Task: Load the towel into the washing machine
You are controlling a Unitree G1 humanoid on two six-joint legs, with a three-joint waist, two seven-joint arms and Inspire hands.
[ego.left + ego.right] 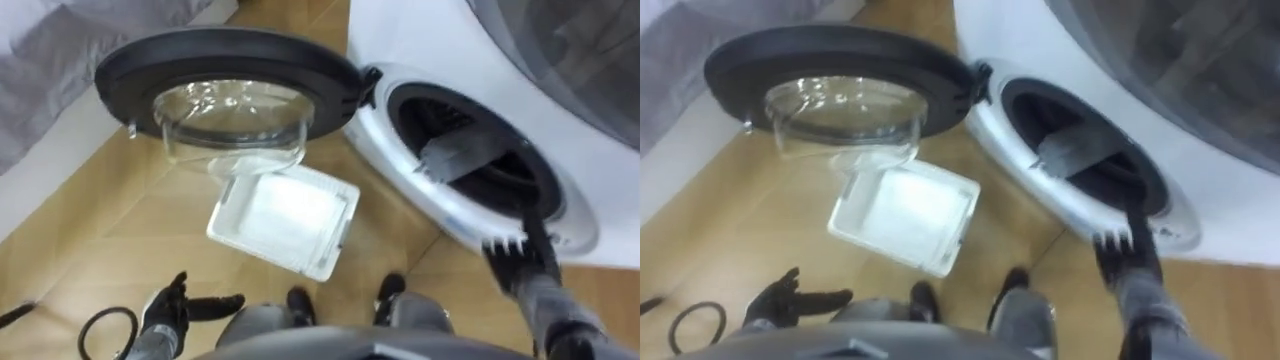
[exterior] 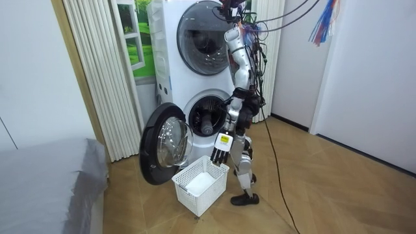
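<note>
At washing machine (image 1: 420, 40) mouth: towel (image 1: 462, 155) inside | right hand (image 1: 520, 262) spread at rim | left hand (image 1: 168, 308) spread | basket (image 1: 222, 222) beside open door (image 1: 130, 70)

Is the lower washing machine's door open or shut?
Open: the door stands wide beside the machine, leaving the drum opening exposed.

1. The washing machine's door (image 1: 230, 75) is swung wide to the left, so the drum mouth (image 1: 505, 180) stands open from the front.
2. A grey towel (image 1: 462, 155) lies partway across that mouth; dark room shows beside it.
3. The white basket (image 1: 285, 215) sits on the floor (image 1: 120, 230) below the door, left of the mouth.
</note>
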